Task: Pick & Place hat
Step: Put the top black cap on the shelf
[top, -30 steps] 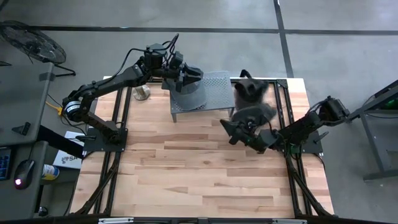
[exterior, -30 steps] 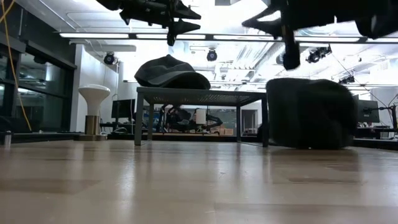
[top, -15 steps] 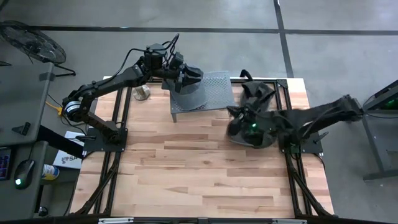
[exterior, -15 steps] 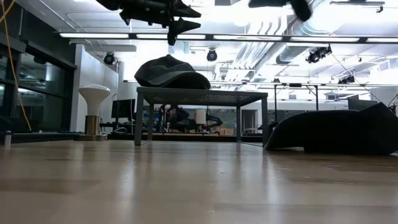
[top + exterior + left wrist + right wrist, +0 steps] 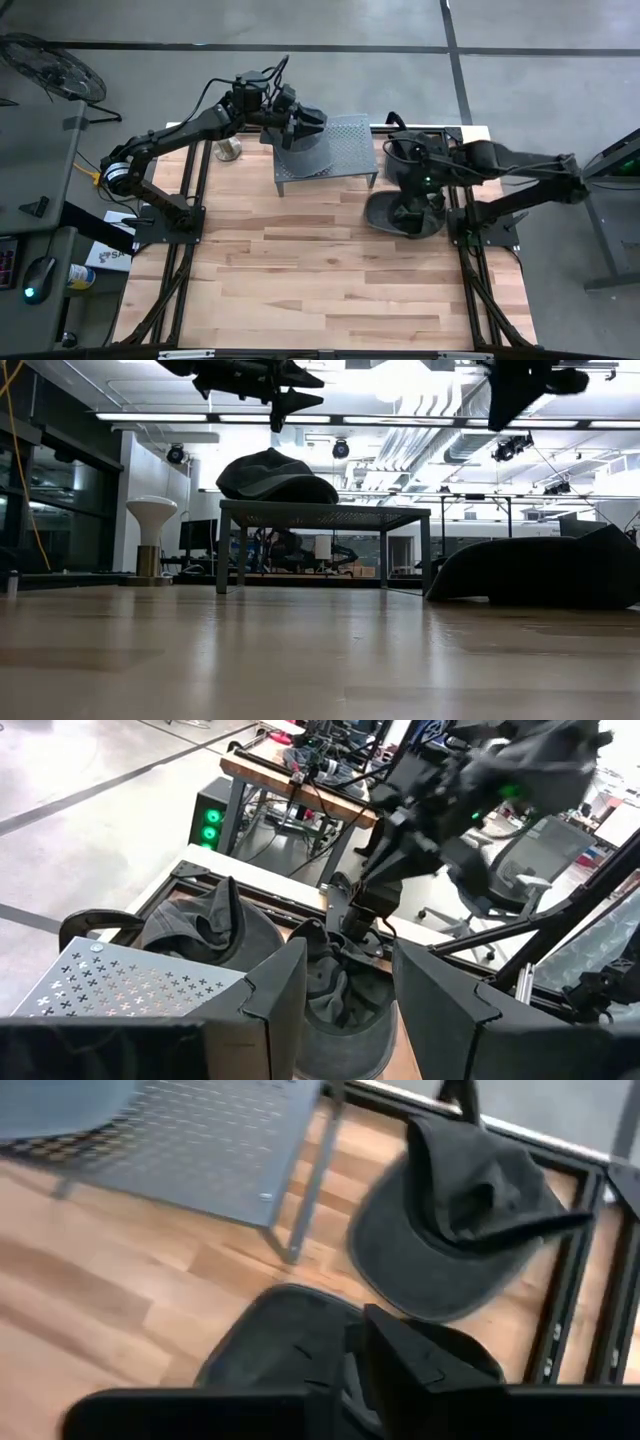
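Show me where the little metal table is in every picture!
High view: perforated metal stand, back middle of table.
Low view: left of centre.
Left wrist view: nearest thing.
Right wrist view: beyond the dark cap.
Shared landmark: the dark cap beside its leg.

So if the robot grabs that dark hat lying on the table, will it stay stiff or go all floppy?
Probably floppy: the hat has a crumpled, folded crown. Its brim lies flat, so that part may hold shape. It likely won't roll.
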Controlling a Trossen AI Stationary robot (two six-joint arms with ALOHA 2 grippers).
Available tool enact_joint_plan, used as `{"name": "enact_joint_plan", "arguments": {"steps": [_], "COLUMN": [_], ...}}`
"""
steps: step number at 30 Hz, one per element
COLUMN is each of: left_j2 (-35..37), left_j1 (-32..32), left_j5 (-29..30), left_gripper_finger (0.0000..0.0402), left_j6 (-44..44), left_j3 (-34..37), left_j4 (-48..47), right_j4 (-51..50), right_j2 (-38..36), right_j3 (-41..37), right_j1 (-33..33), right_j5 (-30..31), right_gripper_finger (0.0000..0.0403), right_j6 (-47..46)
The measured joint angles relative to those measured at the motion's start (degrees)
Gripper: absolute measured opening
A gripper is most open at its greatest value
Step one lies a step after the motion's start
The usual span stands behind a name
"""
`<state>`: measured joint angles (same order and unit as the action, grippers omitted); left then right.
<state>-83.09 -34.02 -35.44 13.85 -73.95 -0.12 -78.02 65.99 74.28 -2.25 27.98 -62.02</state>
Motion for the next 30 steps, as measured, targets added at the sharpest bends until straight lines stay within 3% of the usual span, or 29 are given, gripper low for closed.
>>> {"name": "enact_joint_plan", "arguments": {"steps": [9,15,20,30], "left_j2": [0.0,0.0,0.0,0.0], "left_j1": [0.0,0.0,0.0,0.0], "left_j5": [-0.1,-0.1,-0.1,-0.2], "left_gripper_finger": [0.0146,0.0146,0.0146,0.0146], "left_j6": [0.0,0.0,0.0,0.0], "left_j3": [0.0,0.0,0.0,0.0], "left_j4": [0.0,0.0,0.0,0.0], "right_j4": [0.4,8.1,13.5,23.8], "right_j2": [-0.5,-0.5,-0.5,-0.5], "right_j3": [-15.4,-24.2,-28.7,-34.6], "right_j1": [-10.7,-17.1,-20.9,-30.7], "right_j5": [-7.9,-11.8,-11.3,-9.9], "right_gripper_finger": [0.0179,0.0245,0.0266,0.0268], "right_j6": [-12.5,-11.4,-11.4,-5.6]}}
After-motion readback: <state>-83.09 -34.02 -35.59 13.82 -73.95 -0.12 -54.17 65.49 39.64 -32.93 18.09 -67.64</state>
